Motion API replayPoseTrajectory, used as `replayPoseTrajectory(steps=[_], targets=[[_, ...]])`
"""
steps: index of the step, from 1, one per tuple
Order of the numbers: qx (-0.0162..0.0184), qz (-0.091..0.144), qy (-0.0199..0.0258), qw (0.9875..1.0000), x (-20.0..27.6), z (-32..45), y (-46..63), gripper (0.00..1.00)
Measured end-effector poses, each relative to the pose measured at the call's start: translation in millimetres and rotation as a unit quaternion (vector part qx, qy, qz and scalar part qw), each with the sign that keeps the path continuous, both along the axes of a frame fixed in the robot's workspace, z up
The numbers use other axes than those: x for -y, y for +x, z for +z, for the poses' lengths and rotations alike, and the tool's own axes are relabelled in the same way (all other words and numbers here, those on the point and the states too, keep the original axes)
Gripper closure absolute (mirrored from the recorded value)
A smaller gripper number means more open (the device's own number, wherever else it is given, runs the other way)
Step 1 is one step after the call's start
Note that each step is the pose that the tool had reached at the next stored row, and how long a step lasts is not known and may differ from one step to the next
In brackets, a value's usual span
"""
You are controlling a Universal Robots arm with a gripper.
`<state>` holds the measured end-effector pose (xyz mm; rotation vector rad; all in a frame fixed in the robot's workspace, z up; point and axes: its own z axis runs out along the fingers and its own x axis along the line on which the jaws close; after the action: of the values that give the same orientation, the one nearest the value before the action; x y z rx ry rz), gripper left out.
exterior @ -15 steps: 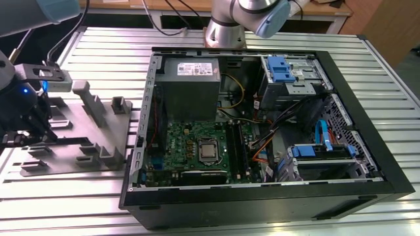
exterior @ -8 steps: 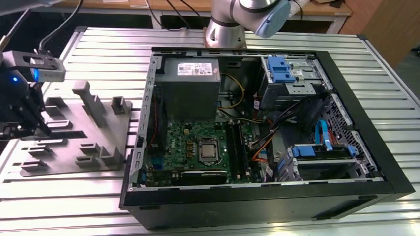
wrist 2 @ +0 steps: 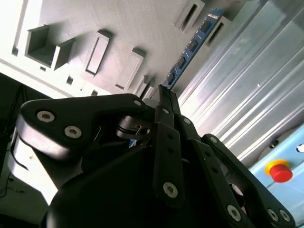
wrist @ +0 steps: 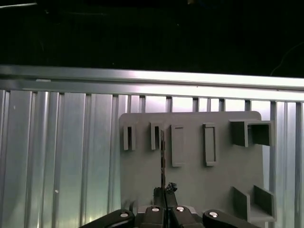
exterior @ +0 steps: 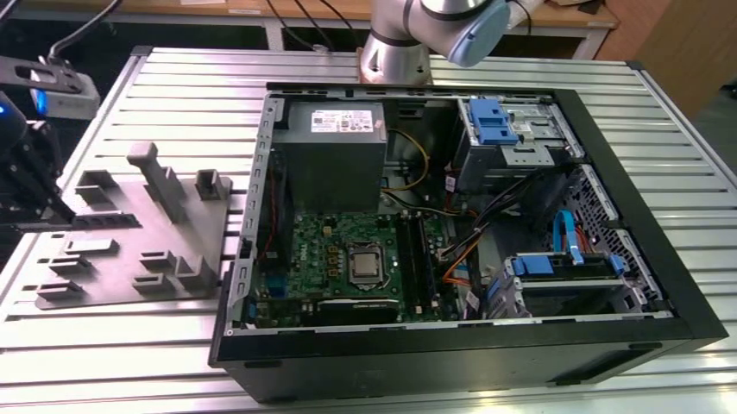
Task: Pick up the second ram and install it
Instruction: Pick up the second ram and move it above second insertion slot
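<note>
My gripper [exterior: 44,207] is at the exterior view's left, over the grey fixture plate [exterior: 138,259], and it is shut on the second ram [exterior: 92,222]. In that view the ram is a thin dark strip reaching out over the plate's slotted holders. In the second wrist view the ram [wrist 2: 190,50] runs out from the closed fingertips [wrist 2: 164,97], its row of dark chips showing. In the first wrist view the ram [wrist: 162,159] is edge-on above the gripper [wrist: 164,192] and lies across the plate [wrist: 190,175] between two holders. I cannot tell whether it touches the plate.
The open computer case [exterior: 645,336] lies on the ribbed metal table [exterior: 173,95] at the exterior view's right. Inside are the green motherboard [exterior: 328,250], black slot rails [exterior: 417,259], a silver processor [exterior: 366,264] and cables. A red button [wrist 2: 280,172] sits beyond the table.
</note>
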<state>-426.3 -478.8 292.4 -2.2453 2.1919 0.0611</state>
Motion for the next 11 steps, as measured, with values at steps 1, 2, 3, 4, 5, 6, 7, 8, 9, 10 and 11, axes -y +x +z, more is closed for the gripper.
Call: replayPoseTrajectory(steps=[1, 2, 3, 4, 5, 6, 7, 8, 9, 10, 11], targets=[[0.0, 0.0, -0.0001, 1.0, 0.0, 3.4, 0.0, 0.89], [0.0001, 0.0, 0.0, 1.0, 0.0, 6.4, 0.0, 0.89], [0.0002, 0.0, 0.0, 1.0, 0.0, 9.2, 0.0, 0.89], [0.0003, 0.0, 0.0001, 1.0, 0.0, 12.7, 0.0, 0.89], [0.0004, 0.0, 0.0001, 1.0, 0.0, 16.1, 0.0, 0.89], [0.0005, 0.0, 0.0001, 1.0, 0.0, 19.6, 0.0, 0.89], [0.0007, 0.0, 0.0002, 1.0, 0.0, 22.7, 0.0, 0.89], [0.0009, 0.0, 0.0003, 1.0, 0.0, 25.7, 0.0, 0.89], [0.0011, 0.0, 0.0003, 1.0, 0.0, 28.4, 0.0, 0.89], [0.0013, 0.0, 0.0003, 1.0, 0.0, 30.9, 0.0, 0.89], [0.0017, 0.0, 0.0003, 1.0, 0.0, 33.9, 0.0, 0.89]])
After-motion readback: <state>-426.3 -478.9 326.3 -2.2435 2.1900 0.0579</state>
